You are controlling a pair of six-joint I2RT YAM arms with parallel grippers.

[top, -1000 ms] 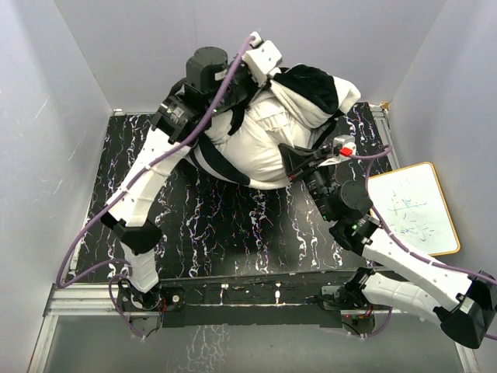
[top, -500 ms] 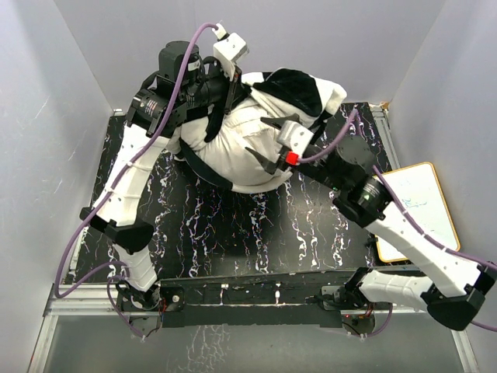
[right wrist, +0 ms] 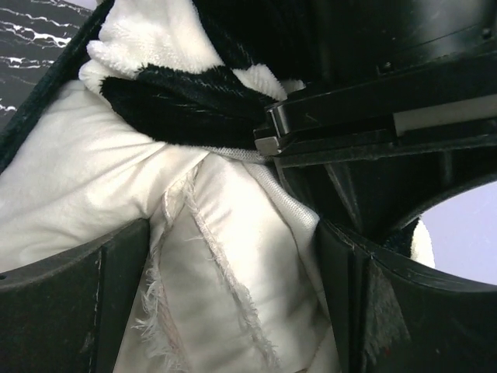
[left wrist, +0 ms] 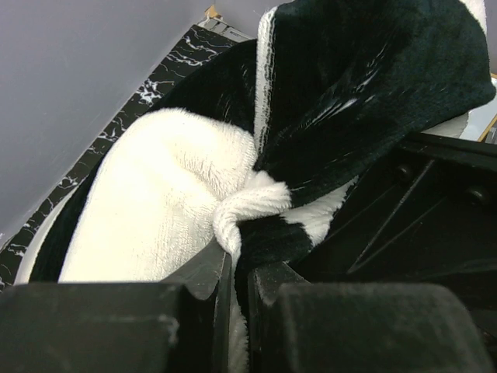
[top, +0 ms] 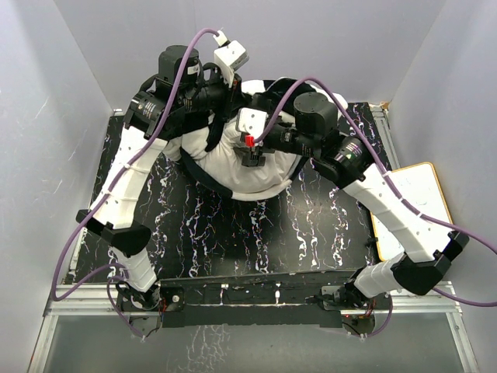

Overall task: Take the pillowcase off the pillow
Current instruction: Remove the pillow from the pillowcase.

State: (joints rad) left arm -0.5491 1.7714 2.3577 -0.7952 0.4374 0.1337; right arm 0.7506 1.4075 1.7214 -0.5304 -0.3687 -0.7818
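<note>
Two tools of mine were at work over the bundle at the far end of the surface (top: 233, 233), close to the back wall. My left tool (left wrist: 233, 268) had its fingers pressed together on a twisted fold of the pillowcase (left wrist: 357, 101). The plush cloth bunched into a knot right at the fingertips, with a white patch swelling to the left and a black patch draping above and to the right.

My right tool (right wrist: 233, 295) had its fingers spread wide apart, one on each side of a rise of the pillow (right wrist: 78, 171), and gripped nothing. A frayed seam (right wrist: 225, 264) ran down the off-white fabric between them. I could not tell whether either finger touched the fabric. Just beyond that tool, the black-and-white plush was gathered against the dark body of my left tool.

From above, the pillow hung above the surface between my two arms, its near end bare and rounded toward my bases. The pillowcase covered only its far part, wrapped around under my wrists, with a dark edge of it curving along the pillow's left side. My two tools sat just beside each other there. A whiteboard (top: 435, 194) lay at the right edge, well apart from the pillow and partly under my right arm.
</note>
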